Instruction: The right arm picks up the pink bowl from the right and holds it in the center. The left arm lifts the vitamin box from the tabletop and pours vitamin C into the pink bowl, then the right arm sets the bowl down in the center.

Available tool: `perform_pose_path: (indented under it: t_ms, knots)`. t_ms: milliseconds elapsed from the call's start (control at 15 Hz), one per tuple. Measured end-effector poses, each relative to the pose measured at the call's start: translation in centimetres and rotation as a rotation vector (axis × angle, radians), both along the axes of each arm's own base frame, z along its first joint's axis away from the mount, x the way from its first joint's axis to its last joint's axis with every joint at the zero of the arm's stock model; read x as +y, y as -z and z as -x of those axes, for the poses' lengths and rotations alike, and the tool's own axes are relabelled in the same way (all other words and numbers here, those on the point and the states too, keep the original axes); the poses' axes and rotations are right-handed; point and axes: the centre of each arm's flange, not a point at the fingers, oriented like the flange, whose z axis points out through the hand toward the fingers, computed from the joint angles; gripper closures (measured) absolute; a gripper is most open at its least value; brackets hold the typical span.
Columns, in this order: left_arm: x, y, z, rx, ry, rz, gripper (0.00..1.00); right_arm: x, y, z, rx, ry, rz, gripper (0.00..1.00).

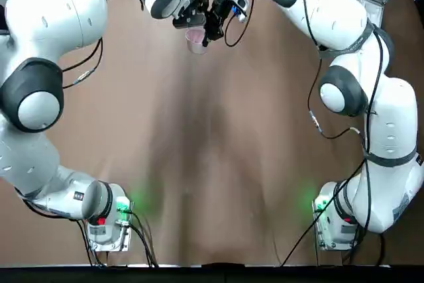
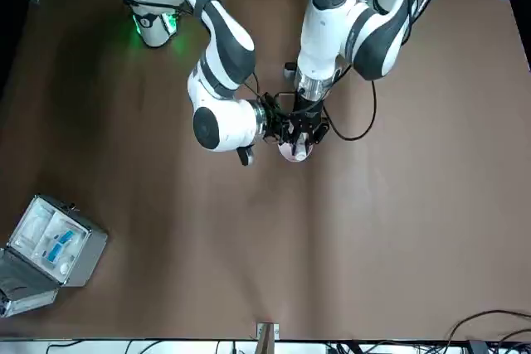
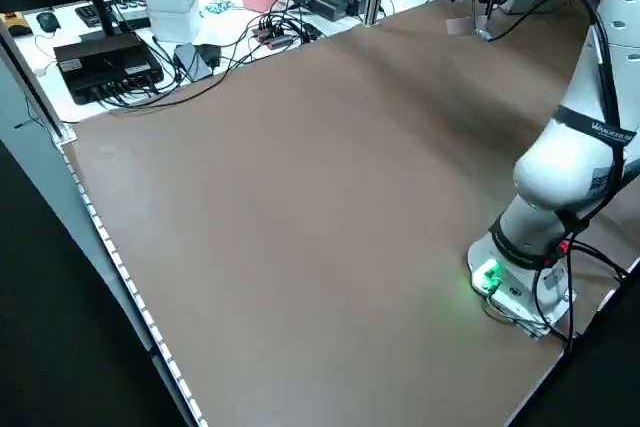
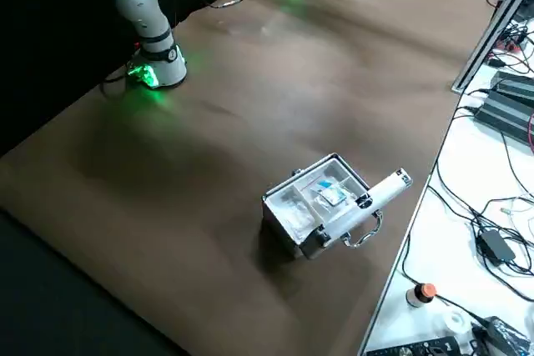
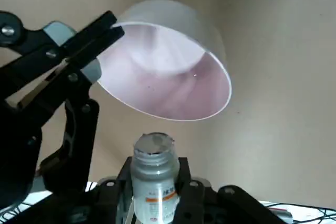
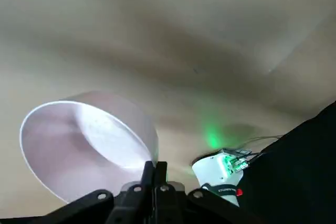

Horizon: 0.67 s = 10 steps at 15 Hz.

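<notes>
Top view, left gripper: black two-finger end (image 1: 192, 19), over the far half of the matte brown tabletop (image 1: 199, 164), about midway between its left and right edges.
Top view, right gripper: black two-finger end (image 1: 207, 39), just beside the left one.
Top view, pink bowl: small, round, pale pink (image 1: 196, 42), at the right gripper.
Front view, bowl: above the tabletop, below both wrists in the picture, between the side edges.
Front view, case: grey hinged box with blue-white contents (image 2: 62, 242), open, near the tabletop's far right corner.
Left side view, bowl: partly in view by the cables; grip detail too small to tell.
Right side view, bowl: hanging over the tabletop, well apart from the open case.
Left wrist view, left gripper: fingers parted only by the vitamin box, a small white bottle with orange stripe (image 5: 156, 195), clamped between them.
Left wrist view, vitamin box: uncapped, mouth toward the bowl's opening, near it.
Right wrist view, right gripper: fingers nearly together, pinching the bowl's rim.
</notes>
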Motion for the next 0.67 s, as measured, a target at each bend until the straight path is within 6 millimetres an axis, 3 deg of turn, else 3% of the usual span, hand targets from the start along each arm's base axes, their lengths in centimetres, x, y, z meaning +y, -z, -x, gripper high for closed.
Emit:
perform_pose_path:
  t_ms: [667]
  knots:
    - [1.4,-0.2,-0.2,-0.008,0.03,-0.042,0.64,-0.3,-0.1,-0.2,-0.014,-0.016,-0.017,0.97]
